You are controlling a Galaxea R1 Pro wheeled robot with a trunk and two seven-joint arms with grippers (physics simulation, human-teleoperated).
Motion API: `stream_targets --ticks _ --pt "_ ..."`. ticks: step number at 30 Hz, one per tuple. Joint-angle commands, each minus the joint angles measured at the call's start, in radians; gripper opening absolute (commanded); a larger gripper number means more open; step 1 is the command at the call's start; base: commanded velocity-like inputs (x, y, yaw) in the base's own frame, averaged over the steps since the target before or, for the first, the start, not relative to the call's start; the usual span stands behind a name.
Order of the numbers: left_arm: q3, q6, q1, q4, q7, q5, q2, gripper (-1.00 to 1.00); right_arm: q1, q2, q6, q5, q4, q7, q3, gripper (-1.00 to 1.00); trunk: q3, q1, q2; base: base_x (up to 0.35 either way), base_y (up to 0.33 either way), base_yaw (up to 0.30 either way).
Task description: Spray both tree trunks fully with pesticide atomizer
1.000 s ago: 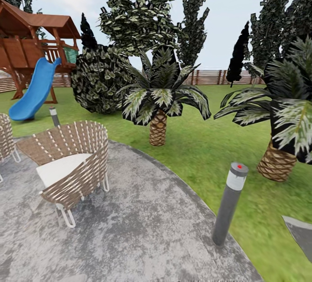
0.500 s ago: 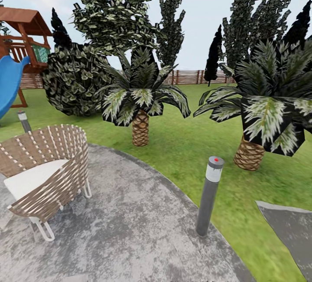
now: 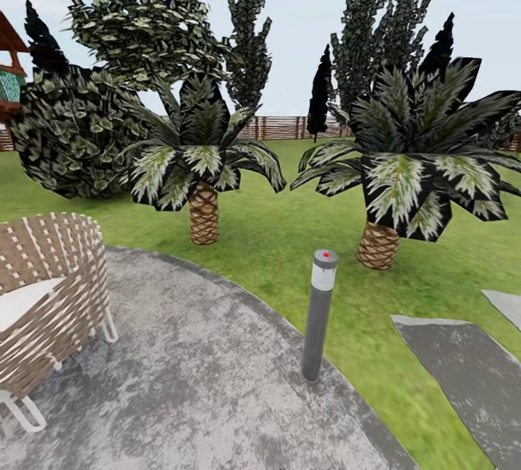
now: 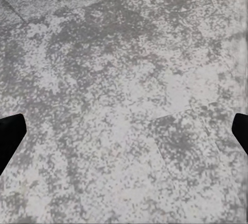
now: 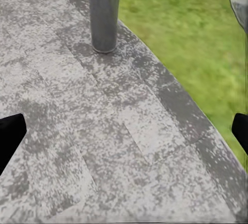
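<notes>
You're on the grey patio (image 3: 217,376) facing lawn (image 3: 289,224), two palms (image 3: 202,166), a bollard light (image 3: 319,314). No atomizer or target trunks in sight. Both grippers spread wide, empty. Nothing done; pickup and spraying remain.

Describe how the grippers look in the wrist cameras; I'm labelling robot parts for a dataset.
Little is visible. In each wrist view two plain black, blunt-cornered finger tips enter from opposite edges: the left gripper over mottled grey paving, the right gripper over paving beside the grey bollard. No cables, markings or arm links can be seen.
</notes>
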Motion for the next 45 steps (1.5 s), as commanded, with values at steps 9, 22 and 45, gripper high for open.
stream_targets --ticks 9,22,45 --pt "0.0 -0.003 0.0 0.0 0.0 0.003 0.0 1.0 -0.001 0.0 -0.003 -0.001 0.002 -0.002 0.001 1.0 -0.029 0.035 -0.064 0.0 0.0 -0.292" --pt "0.0 -0.003 0.0 0.0 0.001 0.002 0.0 1.0 -0.001 0.0 -0.003 0.0 0.002 -0.002 0.002 1.0 -0.07 0.084 -0.155 0.0 0.0 -0.292" --pt "0.0 -0.003 0.0 0.0 0.0 0.002 0.0 1.0 -0.001 0.0 -0.003 -0.001 0.002 -0.003 0.002 1.0 -0.142 0.173 -0.316 0.0 0.0 -0.292"
